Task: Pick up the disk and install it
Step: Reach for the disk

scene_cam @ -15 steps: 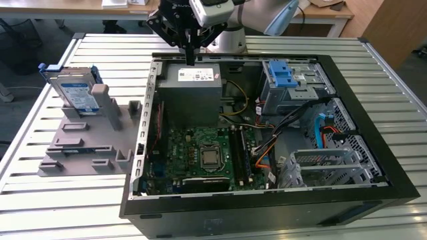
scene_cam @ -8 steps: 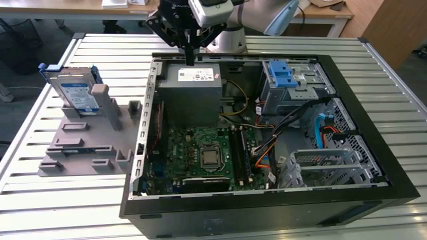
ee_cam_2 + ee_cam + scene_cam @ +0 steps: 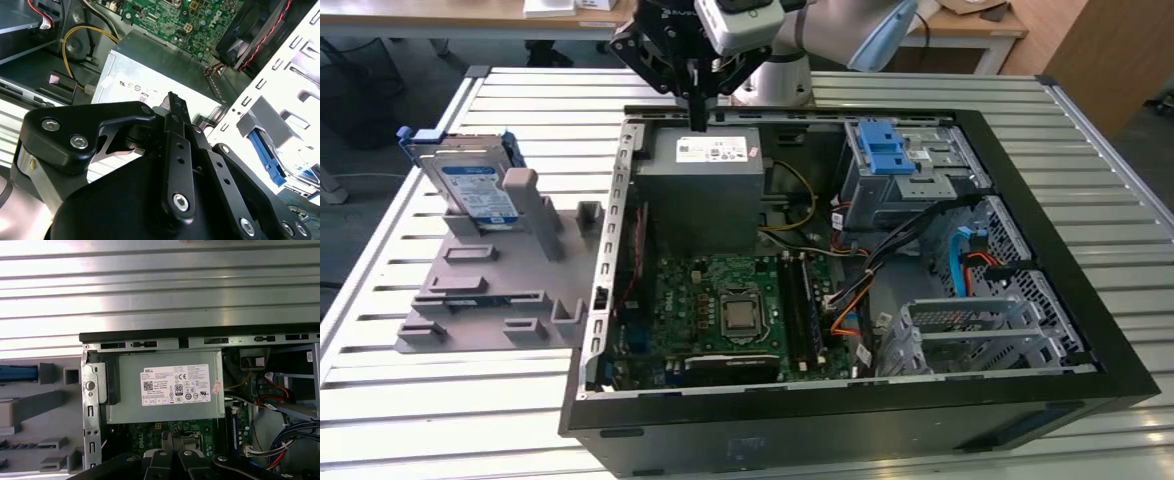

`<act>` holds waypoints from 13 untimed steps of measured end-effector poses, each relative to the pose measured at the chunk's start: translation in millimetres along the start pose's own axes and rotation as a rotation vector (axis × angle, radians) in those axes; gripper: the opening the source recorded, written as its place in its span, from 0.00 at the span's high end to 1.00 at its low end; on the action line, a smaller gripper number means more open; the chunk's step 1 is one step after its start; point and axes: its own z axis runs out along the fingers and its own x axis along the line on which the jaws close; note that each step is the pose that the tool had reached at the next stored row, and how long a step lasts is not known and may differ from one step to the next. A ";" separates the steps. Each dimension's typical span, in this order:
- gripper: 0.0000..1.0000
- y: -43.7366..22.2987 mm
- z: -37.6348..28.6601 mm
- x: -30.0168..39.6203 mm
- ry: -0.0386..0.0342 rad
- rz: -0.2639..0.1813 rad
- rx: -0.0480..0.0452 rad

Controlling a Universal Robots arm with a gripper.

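The disk [image 3: 470,188] is a silver drive with a white-and-blue label in a blue carrier. It stands upright in a grey holder [image 3: 494,290] on the table, at the exterior view's left of the open computer case [image 3: 854,395]. A blue edge of the disk [image 3: 17,373] also shows in the first wrist view. My gripper [image 3: 699,124] hangs above the case's far wall, over the grey power supply [image 3: 707,185] and well apart from the disk. Its black fingers are shut with nothing between them, as the gripper [image 3: 171,434] in the first wrist view and the gripper [image 3: 172,97] in the second also show.
Inside the case lie a green motherboard [image 3: 734,310], bundled cables [image 3: 907,250] and a metal drive cage with a blue latch [image 3: 886,148] at the far right corner. The slatted metal table [image 3: 454,410] carries everything. A wooden desk edge [image 3: 454,15] runs behind.
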 end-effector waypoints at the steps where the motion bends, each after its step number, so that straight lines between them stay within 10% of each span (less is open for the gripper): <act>1: 0.89 0.0 0.0 0.2 0.0000 0.000 0.0000; 13: 0.89 0.7 0.1 9.9 0.0001 0.000 0.0002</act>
